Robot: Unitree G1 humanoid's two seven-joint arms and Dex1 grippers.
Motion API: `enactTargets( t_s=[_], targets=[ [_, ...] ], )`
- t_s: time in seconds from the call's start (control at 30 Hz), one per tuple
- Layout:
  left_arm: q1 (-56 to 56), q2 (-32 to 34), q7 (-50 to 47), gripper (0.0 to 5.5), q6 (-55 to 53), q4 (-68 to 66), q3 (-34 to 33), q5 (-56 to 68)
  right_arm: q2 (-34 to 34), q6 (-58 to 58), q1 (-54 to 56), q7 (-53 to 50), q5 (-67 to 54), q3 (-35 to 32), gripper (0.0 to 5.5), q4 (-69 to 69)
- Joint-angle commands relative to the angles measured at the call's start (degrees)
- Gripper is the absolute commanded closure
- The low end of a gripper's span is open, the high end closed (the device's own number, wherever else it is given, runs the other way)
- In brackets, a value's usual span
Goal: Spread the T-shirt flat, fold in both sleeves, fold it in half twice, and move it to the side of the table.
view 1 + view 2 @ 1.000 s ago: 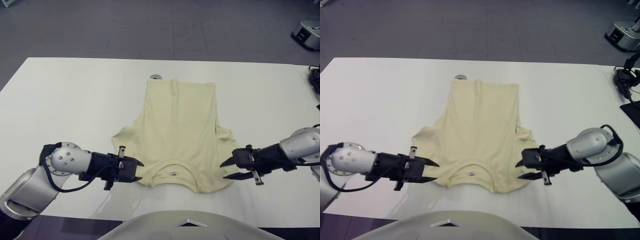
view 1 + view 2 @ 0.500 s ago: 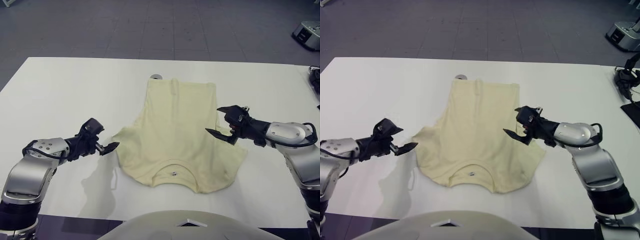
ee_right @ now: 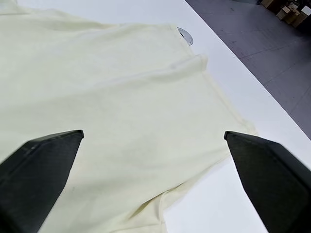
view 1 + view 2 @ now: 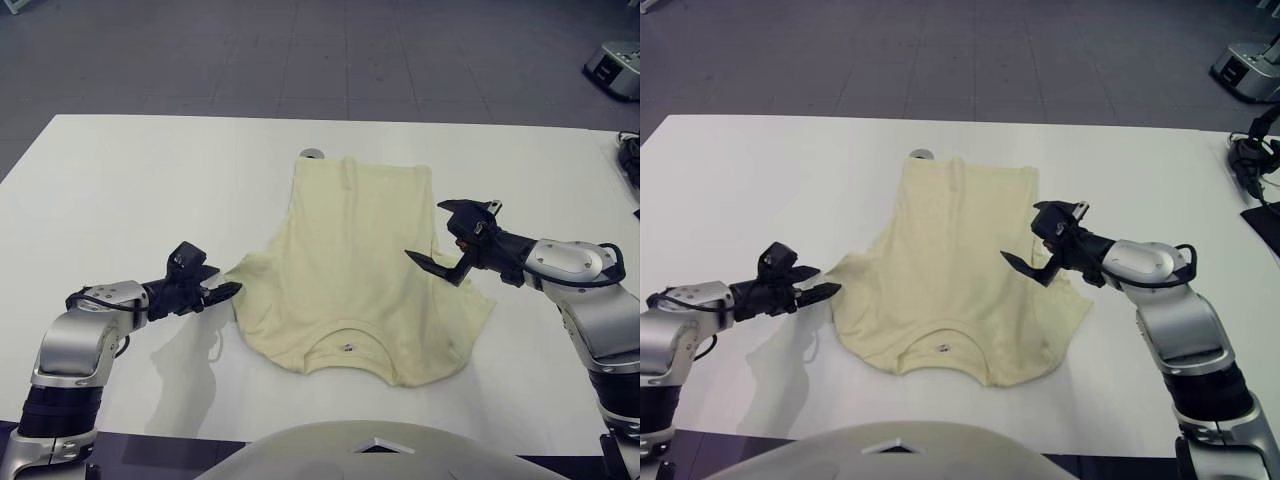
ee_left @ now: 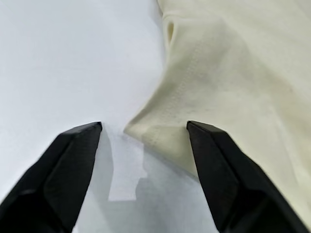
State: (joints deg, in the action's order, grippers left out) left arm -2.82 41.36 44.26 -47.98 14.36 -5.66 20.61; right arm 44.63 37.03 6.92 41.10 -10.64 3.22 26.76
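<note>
Two grippers stood open at the two sides of the T-shirt point(image 4: 360, 270), which lay in the middle of the table point(image 4: 150, 180), collar toward the robot and hem toward the far edge. The left gripper point(image 4: 225, 287) was low at the tip of the left sleeve point(image 5: 146, 131). Its fingers were spread, one on each side of that tip, and pinched nothing. The right gripper point(image 4: 424, 230) hung over the right flank of the shirt, fingers spread wide, also holding nothing.

I judge that the sleeve fold was about to begin, and two things could spoil it. The left fingers had only the very edge of the cloth between them, so a close there might catch too little and the sleeve could slip out in the lift. On the right, the sleeve lay spread out from the body of the shirt. A pinch from above might take the body layers together with it and pull the spread shirt into wrinkles.

One second before, both grippers were low near the collar, at the shoulders. Since then both had moved away from the robot, only the left one outward, and the right shoulder of the shirt lay wider. In the last half second the shirt had not shifted, and the left gripper had sunk closer to the sleeve tip.
</note>
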Motion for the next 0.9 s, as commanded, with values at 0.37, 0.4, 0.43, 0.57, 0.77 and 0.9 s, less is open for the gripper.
enactTargets(
  t_s=[0.37,0.4,0.43,0.57,0.77,0.9],
  targets=[
    [-0.2,0.5,-0.3,4.80,0.9,-1.4,2.0,-0.2,-0.7,-1.1,-0.5,-1.1,1.2,1.7,0.10,-0.6],
    [-0.2,0.6,-0.3,5.01,1.0,-1.4,2.1,-0.2,-0.7,-1.2,-0.5,-1.1,1.2,1.7,0.10,-0.6],
    [-0.2,0.7,-0.2,5.18,1.1,-1.4,2.1,-0.3,-0.7,-1.2,-0.5,-1.2,1.3,1.8,0.10,-0.6],
    [-0.6,1.2,-0.6,5.49,1.8,-2.0,2.1,-1.0,-0.7,-1.2,-0.7,-1.6,1.5,1.8,0.10,-0.5],
    [-2.4,3.0,-0.5,5.49,4.0,-6.0,-1.2,-1.5,-0.4,-0.2,-1.0,-2.8,2.9,1.5,0.10,-1.3],
    [-4.3,4.0,0.0,5.49,4.6,-5.6,-2.9,-0.7,0.3,1.6,-1.4,-3.4,3.8,1.6,0.10,-2.0]
  ],
)
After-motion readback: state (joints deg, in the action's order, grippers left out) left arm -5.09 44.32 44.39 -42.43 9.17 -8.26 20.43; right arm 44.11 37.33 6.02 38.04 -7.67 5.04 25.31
